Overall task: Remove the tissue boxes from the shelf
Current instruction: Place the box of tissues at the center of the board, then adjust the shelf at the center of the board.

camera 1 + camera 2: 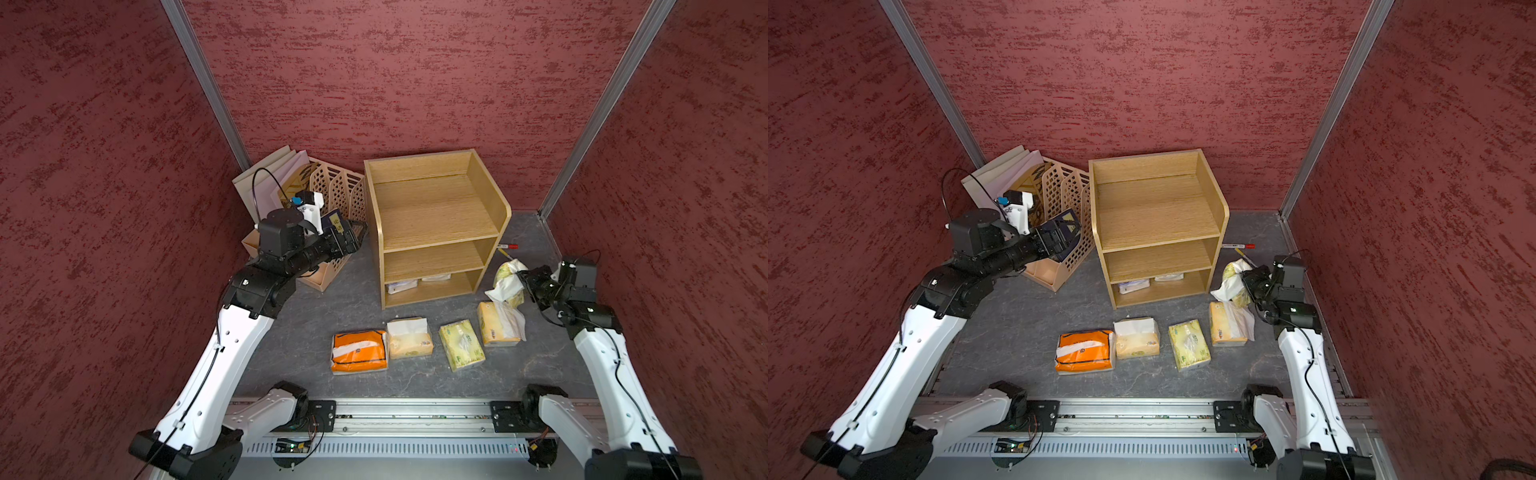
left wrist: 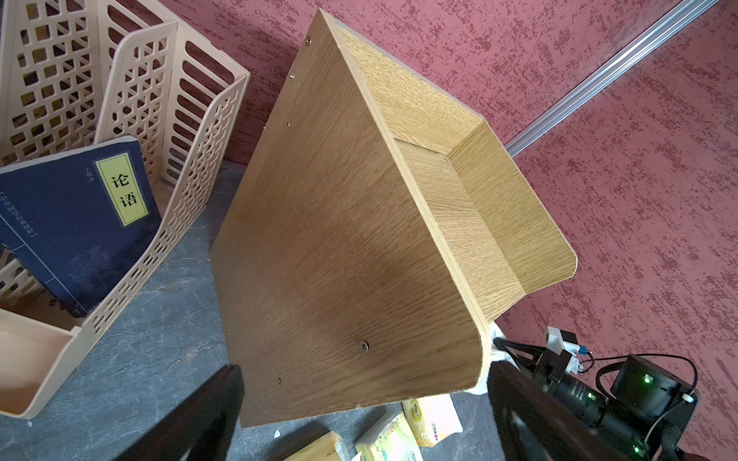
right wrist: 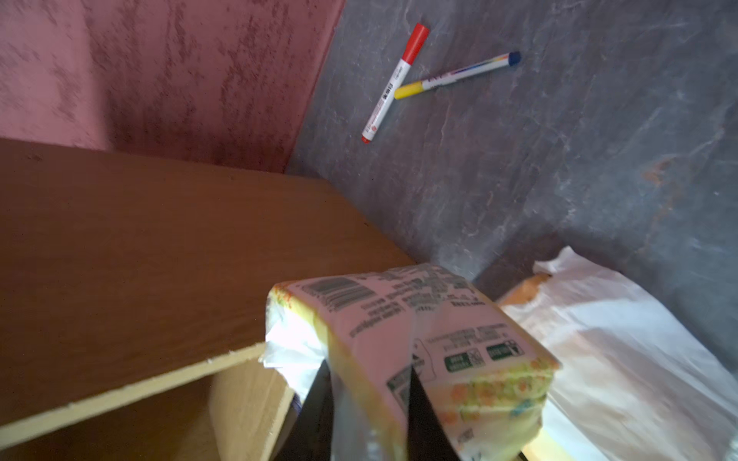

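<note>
Clamping a pale yellow tissue pack (image 1: 505, 279) in the right tool (image 1: 523, 277) at 3 o'clock of the shelf (image 1: 436, 208), left tool (image 2: 365, 371) spread empty at 9 o'clock, two packs (image 1: 402, 286) left in the bottom tier.

Two characters, 论语, were printed in black on the yellow label (image 2: 122, 189) of the dark blue book (image 2: 72, 231); smaller white characters beside that label were too small to be read; a barcode and green-boxed print were borne by the tissue pack (image 3: 399, 331), but blurred beyond reading; lettering on the red-capped marker (image 3: 393, 84) and the yellow-capped marker (image 3: 457, 76) could not be made out.
</note>
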Tool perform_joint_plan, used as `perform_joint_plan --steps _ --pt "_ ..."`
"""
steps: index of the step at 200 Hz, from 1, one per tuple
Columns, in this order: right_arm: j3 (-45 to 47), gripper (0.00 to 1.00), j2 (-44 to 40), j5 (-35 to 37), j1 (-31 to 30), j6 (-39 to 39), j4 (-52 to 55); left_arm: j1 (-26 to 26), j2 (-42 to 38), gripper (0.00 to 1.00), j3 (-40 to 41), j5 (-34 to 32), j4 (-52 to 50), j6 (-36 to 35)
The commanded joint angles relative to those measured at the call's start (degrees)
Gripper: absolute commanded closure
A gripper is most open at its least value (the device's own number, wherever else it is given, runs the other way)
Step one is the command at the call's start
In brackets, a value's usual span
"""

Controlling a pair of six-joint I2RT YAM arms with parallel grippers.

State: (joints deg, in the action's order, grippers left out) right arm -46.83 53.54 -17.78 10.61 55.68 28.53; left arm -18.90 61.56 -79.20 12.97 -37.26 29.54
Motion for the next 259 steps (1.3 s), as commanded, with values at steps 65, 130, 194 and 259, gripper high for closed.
perform_joint_plan --steps 65,130,194,259 --pt "17.5 0.92 18.6 -22.1 10.2 13.4 -53.1 0.0 4.0 0.00 -4.3 -1.9 0.1 -0.8" --pt "9.7 0.35 17.3 -15.1 11.9 -6.0 -24.6 -2.1 8.2 0.00 -6.4 -3.0 1.8 -0.5" --pt "-8.8 0.24 17.9 -5.2 13.0 -25.7 6.2 -3.1 9.1 0.00 -6.2 -3.6 2.8 -0.4" --pt "-13.8 0.18 8.2 3.9 1.9 -38.4 24.8 -3.7 9.0 0.00 -5.2 -3.9 3.6 -0.7"
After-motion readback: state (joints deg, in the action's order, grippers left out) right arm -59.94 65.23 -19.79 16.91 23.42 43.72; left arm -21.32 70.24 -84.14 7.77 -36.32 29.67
